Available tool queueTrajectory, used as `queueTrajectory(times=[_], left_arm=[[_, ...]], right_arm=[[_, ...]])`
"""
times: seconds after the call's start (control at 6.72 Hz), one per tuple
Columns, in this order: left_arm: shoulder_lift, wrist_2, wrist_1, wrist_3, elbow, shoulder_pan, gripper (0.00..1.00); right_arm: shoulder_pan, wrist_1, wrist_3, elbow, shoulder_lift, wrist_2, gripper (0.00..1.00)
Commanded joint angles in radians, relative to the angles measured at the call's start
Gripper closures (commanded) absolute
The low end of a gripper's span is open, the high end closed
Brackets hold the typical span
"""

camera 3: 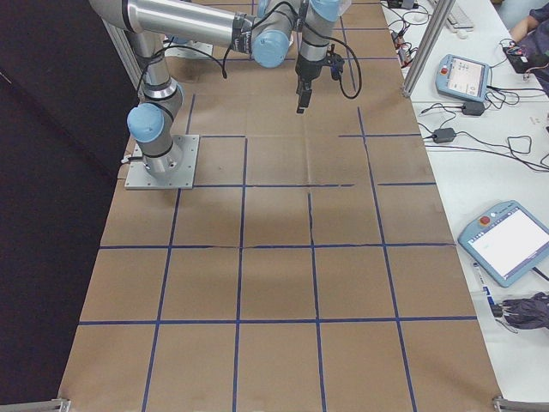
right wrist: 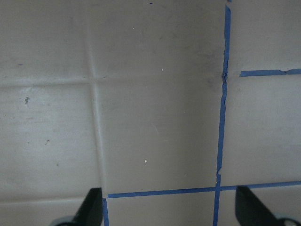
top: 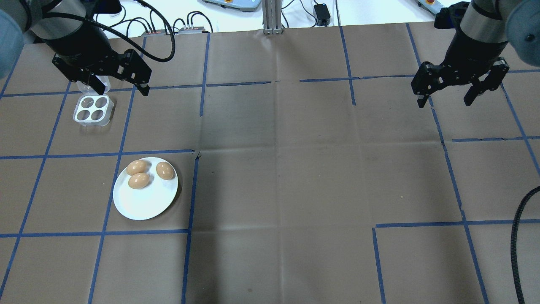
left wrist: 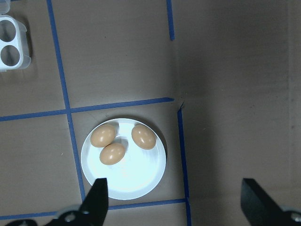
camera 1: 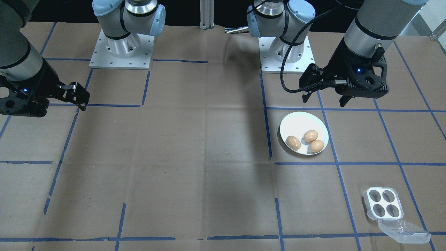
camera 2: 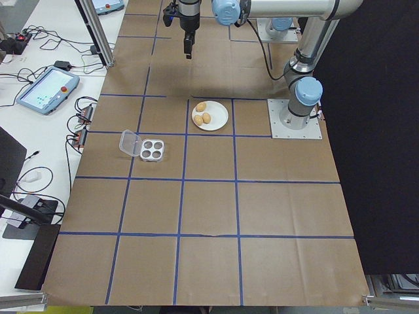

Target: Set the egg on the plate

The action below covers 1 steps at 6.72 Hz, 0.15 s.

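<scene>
Going left to right in the overhead view. Left gripper point(top: 121, 90) is hanging released, fingers spread wide with nothing between them, above the table near its far left corner. One egg tray point(top: 93, 109) is sitting just beside it on the table: four cups, all empty, its clear lid point(camera 1: 403, 230) lying flipped open at the tray's outer side. One white plate point(top: 145, 194) is resting on the table's left part, nearer the robot than the tray and well apart from it. Three brown eggs are lying on the plate, bunched along its far rim: egg one point(top: 136, 167), egg two point(top: 138, 180) touching or nearly touching it, egg three point(top: 165, 170) just beside them. The rest of the plate is showing bare white. Brown paper with a blue tape grid point(top: 270, 83) is covering the table. Right gripper point(top: 447, 100) is hovering released too, fingers wide apart and holding nothing, over the table's far right part, well apart from the plate.
</scene>
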Motion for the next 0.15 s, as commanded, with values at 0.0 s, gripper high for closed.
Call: queueTrajectory(times=[0.0], left_arm=[[0.000, 0.000, 0.000, 0.000, 0.001, 0.002, 0.00]], right_arm=[[0.000, 0.000, 0.000, 0.000, 0.000, 0.000, 0.00]])
